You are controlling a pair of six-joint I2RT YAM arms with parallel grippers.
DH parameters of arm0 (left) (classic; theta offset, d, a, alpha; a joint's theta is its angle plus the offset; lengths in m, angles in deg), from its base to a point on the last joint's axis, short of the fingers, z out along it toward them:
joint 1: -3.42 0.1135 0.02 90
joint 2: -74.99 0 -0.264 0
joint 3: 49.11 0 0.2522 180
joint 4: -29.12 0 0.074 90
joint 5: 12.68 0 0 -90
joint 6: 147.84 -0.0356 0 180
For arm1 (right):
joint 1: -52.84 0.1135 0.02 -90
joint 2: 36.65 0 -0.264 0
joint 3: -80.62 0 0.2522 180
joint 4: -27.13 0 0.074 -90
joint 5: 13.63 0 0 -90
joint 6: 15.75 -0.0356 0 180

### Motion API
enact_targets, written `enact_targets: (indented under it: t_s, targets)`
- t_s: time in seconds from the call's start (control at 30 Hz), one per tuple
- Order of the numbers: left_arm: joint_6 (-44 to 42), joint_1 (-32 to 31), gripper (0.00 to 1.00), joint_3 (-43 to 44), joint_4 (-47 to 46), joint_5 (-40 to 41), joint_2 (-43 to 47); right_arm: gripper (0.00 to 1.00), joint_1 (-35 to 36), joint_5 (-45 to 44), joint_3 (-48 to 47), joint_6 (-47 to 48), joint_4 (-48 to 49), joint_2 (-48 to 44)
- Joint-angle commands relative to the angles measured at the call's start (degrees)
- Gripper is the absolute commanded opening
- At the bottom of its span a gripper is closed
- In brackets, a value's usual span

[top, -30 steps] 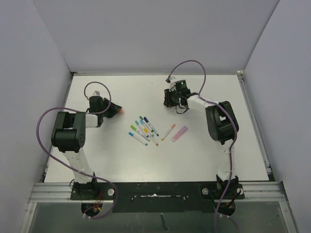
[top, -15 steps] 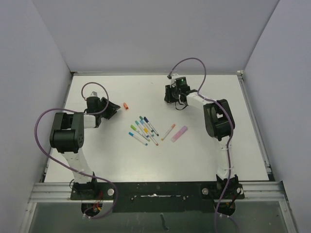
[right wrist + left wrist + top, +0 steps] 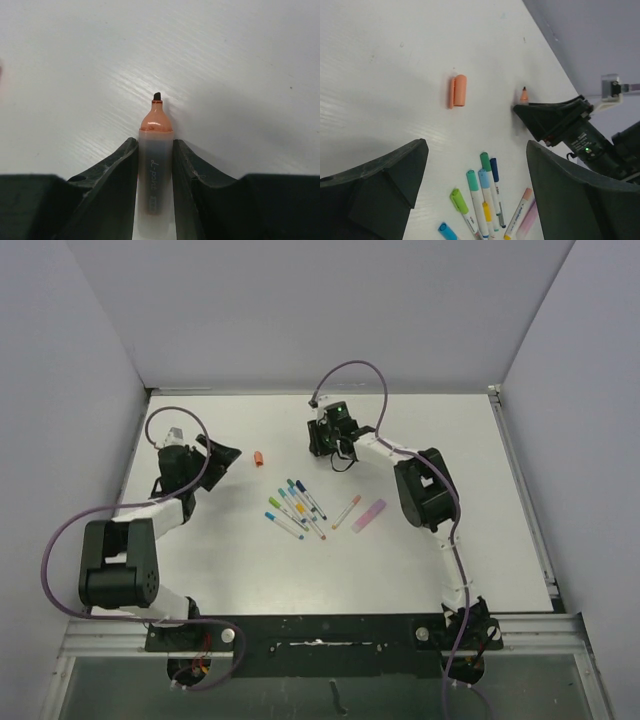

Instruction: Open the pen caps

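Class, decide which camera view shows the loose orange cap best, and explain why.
The left wrist view: the orange cap lies large and unobstructed on the table. The top external view shows only a tiny orange speck. The right wrist view shows the uncapped orange pen, not the cap.

Saw a loose orange cap on the white table, ahead of the black left fingers. Between those fingers, noted a lime cap, a teal cap, a pale blue cap, a green cap and a navy cap. Found between the black right fingers a frosted pen with orange cone and dark nib.
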Motion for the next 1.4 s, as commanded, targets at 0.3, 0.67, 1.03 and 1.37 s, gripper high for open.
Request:
enact_targets:
  t_s: [0.3,0.67,1.03,1.37]
  targets:
    - [-0.71,0.09,0.98,-3.09,-4.29,-1.54,10.50,0.61,2.14,-2.02,-5.00,-1.15,-0.55,2.17]
    - [0.18,-0.53,0.98,-3.67,-7.43,-2.00,9.79,0.76,-0.27,-0.78,10.09,-0.48,7.62,-14.83]
    - [-2.68,-1.32,0.98,-2.03,-3.07,-3.00,9.20,0.80,4.29,-2.19,24.54,5.04,-5.96,-30.43]
    - [-3.41,-1.59,0.98,-1.15,-0.94,-3.35,9.97,0.72,10.12,-5.13,33.29,7.77,-8.61,-34.71]
